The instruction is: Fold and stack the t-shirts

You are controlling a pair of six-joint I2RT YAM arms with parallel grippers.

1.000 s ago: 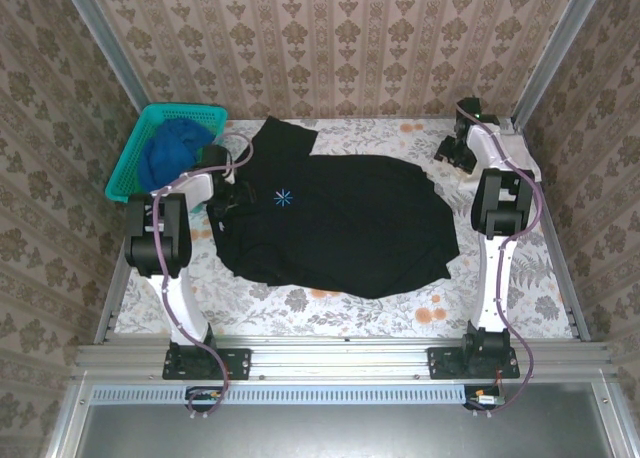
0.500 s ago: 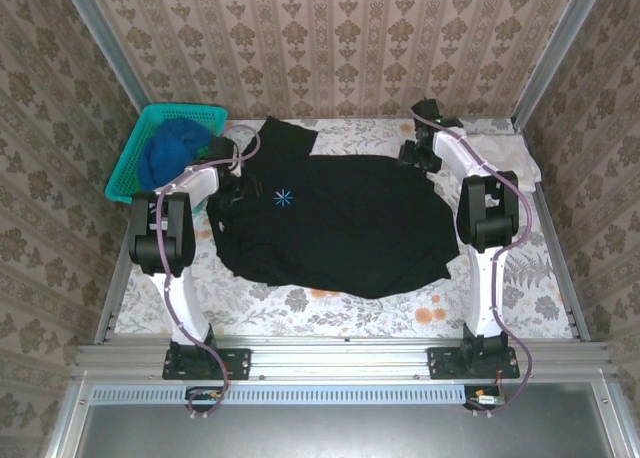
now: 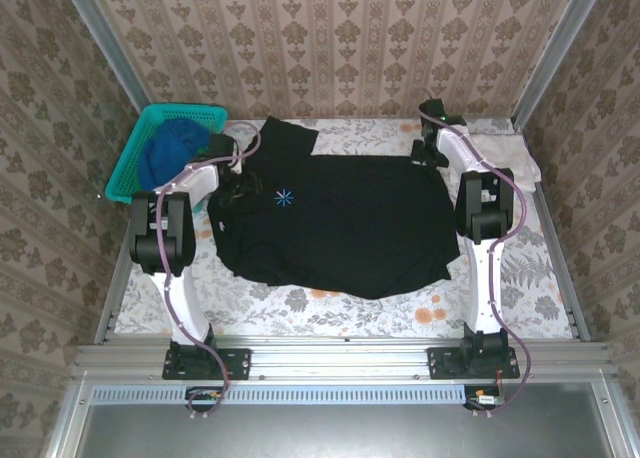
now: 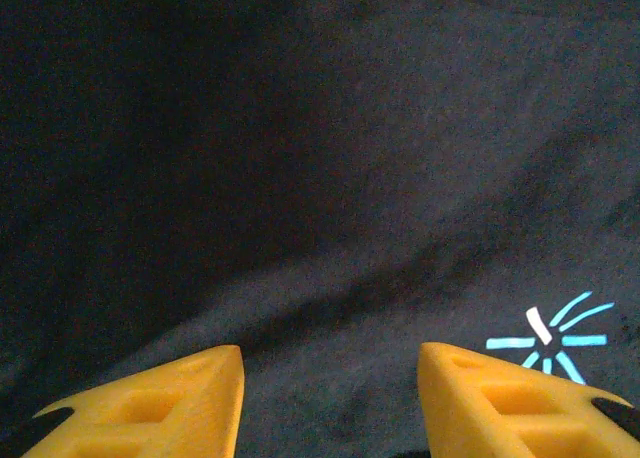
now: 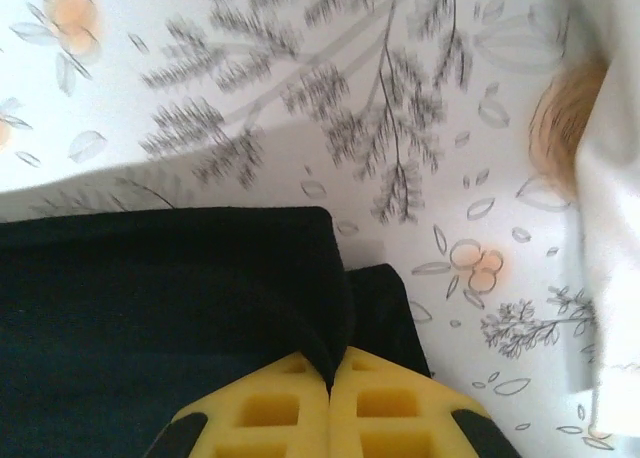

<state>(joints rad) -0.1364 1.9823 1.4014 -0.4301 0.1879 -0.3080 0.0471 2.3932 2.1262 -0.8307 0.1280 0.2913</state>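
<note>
top external | basket [image 3: 122,173] holds blue tee [image 3: 170,150] | left gripper [image 4: 330,363] spread over black tee [image 3: 350,228] | right gripper [image 5: 331,366] pinching its edge

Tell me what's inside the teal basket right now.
A bunched blue t-shirt sits in the basket, rising above its rim. Whatever may lie beneath the shirt is covered by it and cannot be seen.

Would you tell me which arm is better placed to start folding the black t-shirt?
Right, probably. The right fingers are closed on a far corner of the black t-shirt, ready to pull it over; the left fingers stand open near the starburst mark.
</note>
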